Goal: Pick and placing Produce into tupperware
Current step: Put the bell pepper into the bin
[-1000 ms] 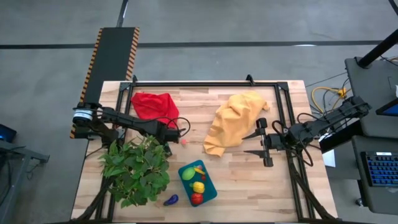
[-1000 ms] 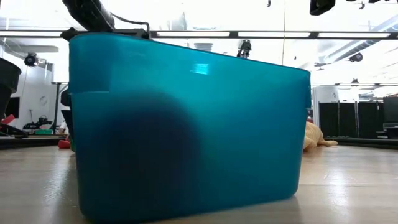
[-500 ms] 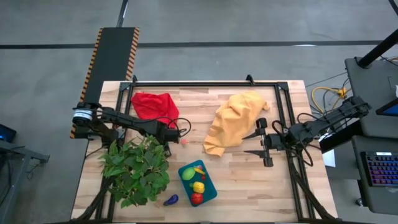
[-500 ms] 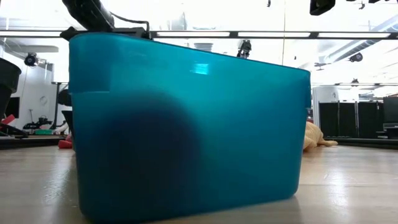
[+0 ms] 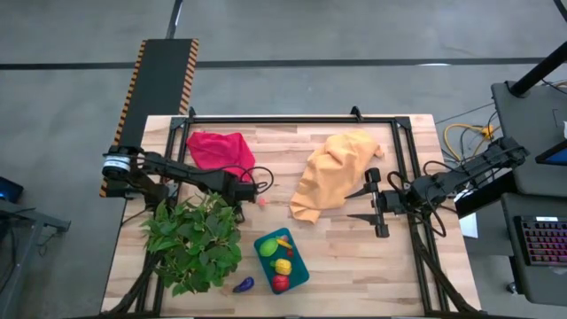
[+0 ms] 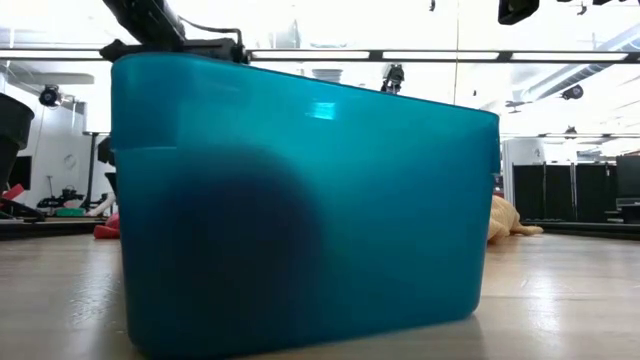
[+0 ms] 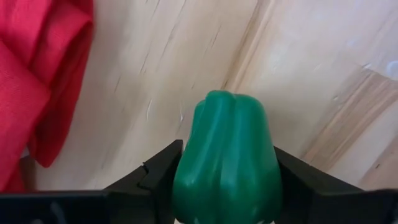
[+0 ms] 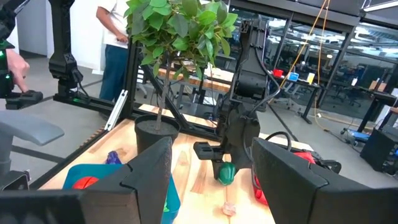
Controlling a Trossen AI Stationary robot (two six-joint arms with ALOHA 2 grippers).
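Produce sits partly in the teal container (image 5: 282, 258) at the near edge of the table (image 5: 354, 266): a green piece (image 5: 267, 247), a yellow piece (image 5: 283, 266) and a red piece (image 5: 280, 283) lie inside, along with a small yellow and red bit at its far end. A purple piece (image 5: 244, 284) lies on the wood just beside the container's near left corner. In the low view the container's glossy teal wall (image 6: 300, 200) fills most of the picture.

Left of the container stands a leafy green plant (image 5: 195, 241) in a dark pot (image 8: 157, 132).

Farther back, the left gripper (image 5: 248, 190) hangs over the wood between the plant and a red cloth (image 5: 217, 149). Its fingers pinch a green pepper (image 7: 225, 162), smooth and ribbed, with its rounded top pointing away from the wrist. The right wrist view shows this pepper (image 8: 226, 172) held above the table, and a small pink piece (image 5: 262, 201) lying on the wood just beside it.

A yellow-orange cloth (image 5: 335, 173) lies crumpled at the middle right. The right gripper (image 5: 373, 206) waits just beside it, fingers spread and holding nothing.

Beyond the table a person (image 8: 117, 43) stands in the room.
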